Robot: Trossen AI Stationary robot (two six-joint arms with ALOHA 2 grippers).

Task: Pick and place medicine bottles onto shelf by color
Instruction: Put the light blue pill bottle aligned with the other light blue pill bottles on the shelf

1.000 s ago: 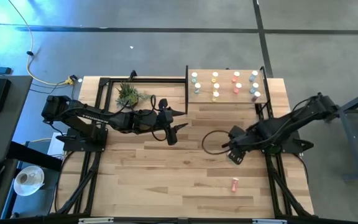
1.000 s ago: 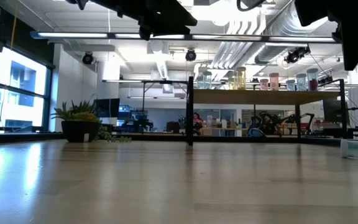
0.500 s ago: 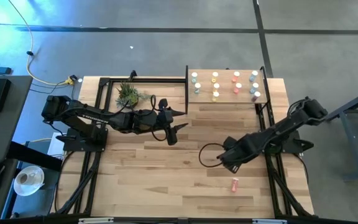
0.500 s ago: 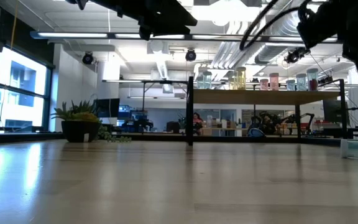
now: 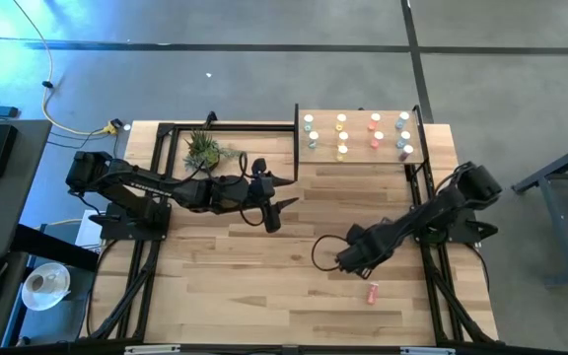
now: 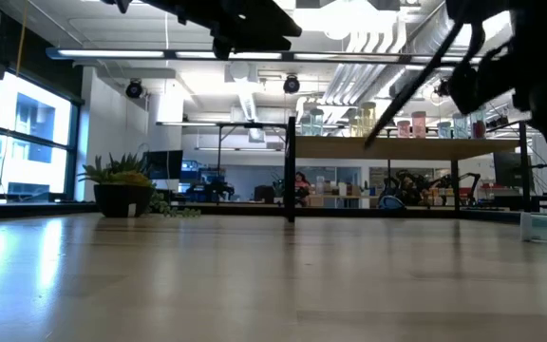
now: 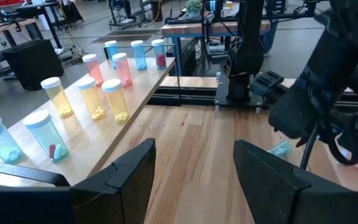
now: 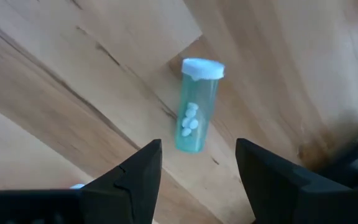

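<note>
Between the spread fingers of the right gripper (image 8: 197, 158), which hold nothing, a teal medicine bottle (image 8: 196, 109) lies on its side on the tabletop (image 5: 245, 286), its white cap pointing away from the wrist. The fingertips frame the bottle's base end but do not touch it.

This is new. A second ago the right arm was already out over the table's middle right; since then it has come down and edged slightly forward, and its jaws have stayed wide apart throughout. I read that as the approach to a pick: the gripper is lined up over a bottle and has yet to come all the way down and close.

Just beside it, nearer the table's front edge, an orange-red medicine bottle (image 5: 372, 292) lies on its side, unmoved. That makes two bottles left on the table.

Farther out at the back right, the shelf (image 5: 358, 128) carries ten upright bottles in four colour columns:
- two teal
- three yellow
- two orange-red
- three blue

With the two loose ones, that is twelve in all. By colour, the teal one belongs with the far-left column and the orange-red one with the orange-red column.

The left gripper (image 7: 194, 168) hangs over the table's middle-left with its fingers apart and empty. It has not shifted over the last second. One potted plant (image 5: 203, 150) stands behind it.
</note>
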